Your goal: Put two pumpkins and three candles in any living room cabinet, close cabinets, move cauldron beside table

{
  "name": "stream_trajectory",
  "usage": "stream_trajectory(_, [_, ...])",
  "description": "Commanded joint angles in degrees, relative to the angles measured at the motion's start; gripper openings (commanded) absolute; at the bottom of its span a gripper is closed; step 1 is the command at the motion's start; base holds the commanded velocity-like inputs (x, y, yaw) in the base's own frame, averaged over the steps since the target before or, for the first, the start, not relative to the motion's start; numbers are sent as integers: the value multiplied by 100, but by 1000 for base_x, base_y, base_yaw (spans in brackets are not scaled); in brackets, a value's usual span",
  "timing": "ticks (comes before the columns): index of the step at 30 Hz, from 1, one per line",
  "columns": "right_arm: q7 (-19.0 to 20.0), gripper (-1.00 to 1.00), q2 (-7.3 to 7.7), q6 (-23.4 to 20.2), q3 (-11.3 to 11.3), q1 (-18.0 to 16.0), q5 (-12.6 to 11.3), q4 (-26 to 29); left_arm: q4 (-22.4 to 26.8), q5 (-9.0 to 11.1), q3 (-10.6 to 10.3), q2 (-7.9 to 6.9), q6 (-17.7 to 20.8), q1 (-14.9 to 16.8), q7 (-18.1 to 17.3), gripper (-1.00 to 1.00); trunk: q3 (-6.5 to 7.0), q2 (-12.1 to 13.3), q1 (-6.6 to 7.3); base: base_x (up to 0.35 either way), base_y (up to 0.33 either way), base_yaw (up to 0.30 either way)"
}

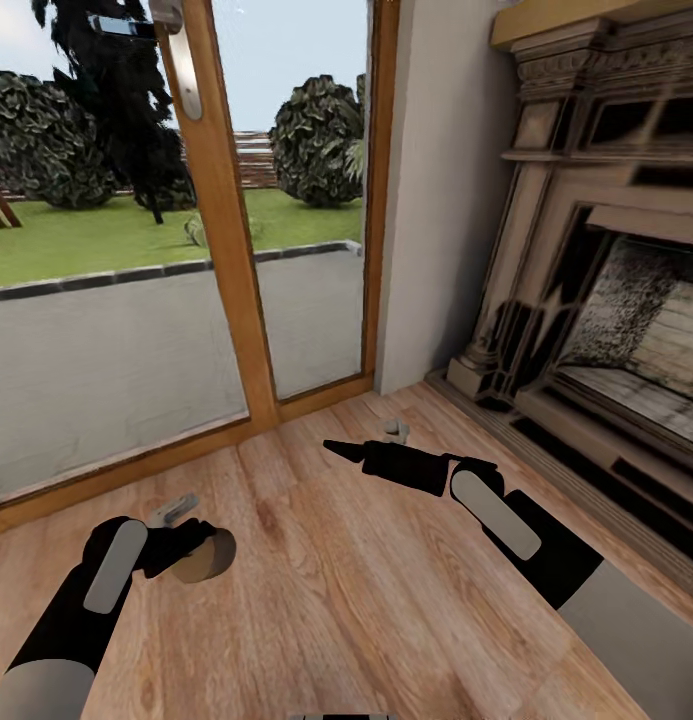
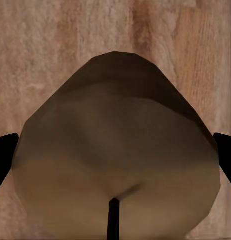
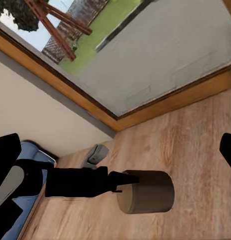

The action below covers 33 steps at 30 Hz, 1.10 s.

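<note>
One candle (image 1: 206, 558) in left pincer (image 1: 191, 550) above wood floor (image 1: 336, 600)

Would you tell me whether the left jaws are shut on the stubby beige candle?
Shut on it: the stubby beige candle sits between both dark fingers, above the wooden floor.

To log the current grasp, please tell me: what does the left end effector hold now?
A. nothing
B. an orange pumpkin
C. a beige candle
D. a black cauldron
C: the left end effector is closed around a stubby beige-tan candle, its wick visible in the left wrist view.
</note>
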<state>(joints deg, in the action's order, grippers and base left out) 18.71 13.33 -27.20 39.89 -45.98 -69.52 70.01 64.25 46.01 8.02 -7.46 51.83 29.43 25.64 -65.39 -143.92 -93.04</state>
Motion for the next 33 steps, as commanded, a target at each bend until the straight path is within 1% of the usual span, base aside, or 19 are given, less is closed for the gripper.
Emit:
stream_trajectory(1, [2, 100, 3, -13, 10, -7, -35, -3, 8, 71, 2, -1, 12, 1, 55, -100, -1, -2, 1, 0, 1, -274])
stream_trajectory(16, [10, 100, 11, -13, 10, -7, -40, -8, 8, 75, 1, -1, 12, 1, 55, -100, 60, -2, 1, -26, 20, -274])
stream_trajectory(33, [10, 100, 3, -13, 10, -7, -36, -5, 8, 73, 6, -1, 12, 1, 55, -100, 128, -2, 1, -8, 87, -274])
